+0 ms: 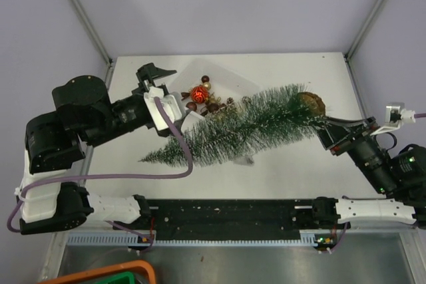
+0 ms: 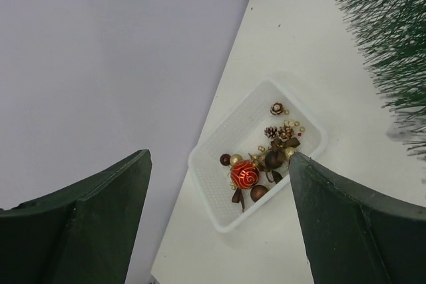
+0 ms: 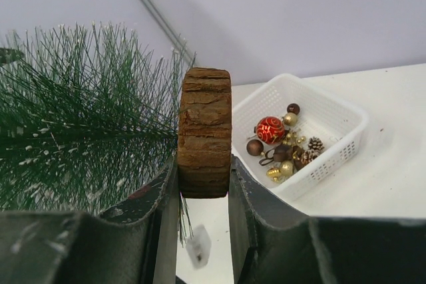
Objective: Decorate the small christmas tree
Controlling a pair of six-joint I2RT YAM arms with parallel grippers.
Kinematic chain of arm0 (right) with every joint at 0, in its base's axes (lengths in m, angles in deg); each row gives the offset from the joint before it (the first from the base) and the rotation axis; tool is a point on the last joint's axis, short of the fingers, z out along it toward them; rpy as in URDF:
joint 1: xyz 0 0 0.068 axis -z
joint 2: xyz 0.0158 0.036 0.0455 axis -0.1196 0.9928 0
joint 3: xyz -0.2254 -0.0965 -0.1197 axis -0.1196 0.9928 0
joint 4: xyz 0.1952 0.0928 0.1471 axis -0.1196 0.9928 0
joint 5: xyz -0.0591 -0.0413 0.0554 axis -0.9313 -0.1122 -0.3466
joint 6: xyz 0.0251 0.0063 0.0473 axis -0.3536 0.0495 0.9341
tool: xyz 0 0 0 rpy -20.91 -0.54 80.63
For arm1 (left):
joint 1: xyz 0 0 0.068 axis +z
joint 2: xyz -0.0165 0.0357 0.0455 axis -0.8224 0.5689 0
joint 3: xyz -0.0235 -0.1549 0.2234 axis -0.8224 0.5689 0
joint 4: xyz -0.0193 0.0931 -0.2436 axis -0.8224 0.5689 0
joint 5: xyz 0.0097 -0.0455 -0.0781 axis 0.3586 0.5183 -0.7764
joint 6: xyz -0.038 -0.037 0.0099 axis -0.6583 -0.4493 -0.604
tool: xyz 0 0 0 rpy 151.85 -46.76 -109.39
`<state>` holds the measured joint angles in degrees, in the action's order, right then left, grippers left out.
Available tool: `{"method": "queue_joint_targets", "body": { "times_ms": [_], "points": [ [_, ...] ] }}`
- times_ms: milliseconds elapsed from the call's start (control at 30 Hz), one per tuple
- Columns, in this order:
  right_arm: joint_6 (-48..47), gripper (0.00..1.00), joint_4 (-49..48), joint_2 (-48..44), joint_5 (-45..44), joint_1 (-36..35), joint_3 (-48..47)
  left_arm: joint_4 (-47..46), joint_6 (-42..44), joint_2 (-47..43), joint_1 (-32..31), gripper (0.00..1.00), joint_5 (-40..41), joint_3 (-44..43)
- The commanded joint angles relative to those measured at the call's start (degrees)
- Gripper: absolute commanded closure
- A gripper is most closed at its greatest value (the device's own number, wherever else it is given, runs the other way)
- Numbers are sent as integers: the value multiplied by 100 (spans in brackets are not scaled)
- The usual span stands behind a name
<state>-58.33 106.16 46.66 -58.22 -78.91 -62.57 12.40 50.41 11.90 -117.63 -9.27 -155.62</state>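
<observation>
The small christmas tree [image 1: 233, 128] is held sideways above the table, tip towards the front left and its wooden disc base [image 1: 311, 103] at the right. My right gripper [image 1: 324, 123] is shut on the rim of that base [image 3: 204, 141], with the green frosted bristles [image 3: 80, 118] to its left. My left gripper [image 1: 152, 79] is open and empty, above and left of the white tray [image 2: 200, 164]. The tray holds a red bauble [image 2: 245, 174], brown and gold baubles and pinecones. In the top view the tray [image 1: 193, 116] is partly hidden by the tree and my left wrist.
A small white tag [image 3: 198, 245] hangs from the tree near its base. A black rail [image 1: 233, 217] runs along the table's near edge. An orange bin [image 1: 113, 272] sits below the front left corner. Grey walls enclose the table.
</observation>
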Motion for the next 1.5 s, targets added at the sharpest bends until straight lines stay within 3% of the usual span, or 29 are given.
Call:
{"method": "queue_joint_targets", "body": {
  "times_ms": [0,67,233,333,400,533,767,900,1000,1100,1200,1367,1467],
  "points": [
    [16,100,-348,-19,-433,-44,-232,-749,-325,-377,-27,11,320,422],
    [25,100,-348,-37,-538,-44,-231,-1529,-334,-491,-19,11,854,668],
    [7,100,-260,-107,-890,-44,-284,-4552,-71,-746,-10,7,2077,1310],
    [86,100,-111,-142,-1083,-44,-319,-5625,209,-729,-19,7,2211,1196],
    [122,100,-5,-142,-1180,-53,-363,-6067,683,-746,-19,2,2045,1188],
    [253,100,284,-99,-1312,-44,-451,-7060,1221,-598,-10,2,2044,794],
    [508,100,549,-107,-1426,-53,-565,-7703,1635,-693,-10,1,2202,555],
    [972,100,715,-28,-1698,-53,-583,-7389,1617,-957,-19,2,2587,589],
    [1578,100,742,16,-1962,-53,-469,-6564,1469,-1343,-10,2,2887,957],
    [2465,100,742,103,-2217,-53,-232,-5282,960,-1660,-10,2,3037,1415],
    [3292,100,638,296,-2367,-53,23,-3524,108,-1582,-10,4,2932,1180],
    [3147,100,-1081,639,-2192,-53,576,-2854,-1297,-1231,174,9,2845,995],
    [3145,100,-1673,973,-2103,-53,639,-2273,-1871,-634,245,10,2476,223]
  ]
}}
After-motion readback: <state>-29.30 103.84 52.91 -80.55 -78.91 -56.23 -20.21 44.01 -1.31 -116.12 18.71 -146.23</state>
